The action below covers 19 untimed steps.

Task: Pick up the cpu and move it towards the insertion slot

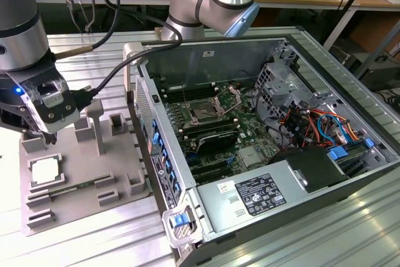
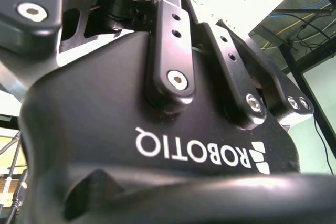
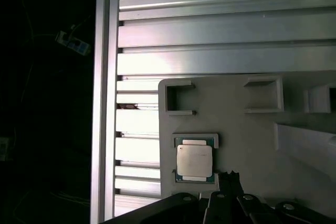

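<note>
The cpu (image 1: 45, 170) is a small pale silvery square lying flat in a recess at the near left of the grey tray (image 1: 122, 161). My gripper (image 1: 50, 134) hangs just above the tray, a little behind the cpu and apart from it. In the first wrist view the cpu (image 3: 194, 160) sits in its recess with the dark gripper (image 3: 229, 179) tip close beside one corner. The second wrist view looks up at the gripper's black body (image 2: 157, 145). The insertion slot (image 1: 204, 112) is a dark square socket with a raised metal bracket on the green board inside the open computer case.
The open computer case (image 1: 187, 51) stands to the exterior view's right of the tray, its wall between tray and socket. Raised grey frames and posts (image 1: 97, 126) stand on the tray. Cables (image 1: 312, 123) and a power supply (image 1: 262, 195) fill the case. The slatted aluminium table ends at an edge (image 3: 105, 98).
</note>
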Tool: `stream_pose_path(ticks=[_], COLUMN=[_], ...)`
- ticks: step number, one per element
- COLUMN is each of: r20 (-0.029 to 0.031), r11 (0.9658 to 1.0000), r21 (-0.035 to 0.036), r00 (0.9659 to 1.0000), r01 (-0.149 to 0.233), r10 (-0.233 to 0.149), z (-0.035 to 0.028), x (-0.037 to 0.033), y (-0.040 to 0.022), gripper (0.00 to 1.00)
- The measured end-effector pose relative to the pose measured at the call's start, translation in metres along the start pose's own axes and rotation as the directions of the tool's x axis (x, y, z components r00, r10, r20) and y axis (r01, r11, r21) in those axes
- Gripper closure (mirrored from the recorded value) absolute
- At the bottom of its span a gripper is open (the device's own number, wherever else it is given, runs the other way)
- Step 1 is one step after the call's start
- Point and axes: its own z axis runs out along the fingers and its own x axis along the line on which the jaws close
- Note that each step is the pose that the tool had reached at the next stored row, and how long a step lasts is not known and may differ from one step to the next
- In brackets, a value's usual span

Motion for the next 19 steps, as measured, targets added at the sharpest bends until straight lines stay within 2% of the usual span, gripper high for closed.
stream_pose_path(ticks=[19], r20=[0.0000], r11=[1.0000], r21=[0.0000], r00=[1.0000], r01=[0.000], r10=[0.000], z=[0.0055], x=[0.0000], y=[-0.0002], gripper=[0.89])
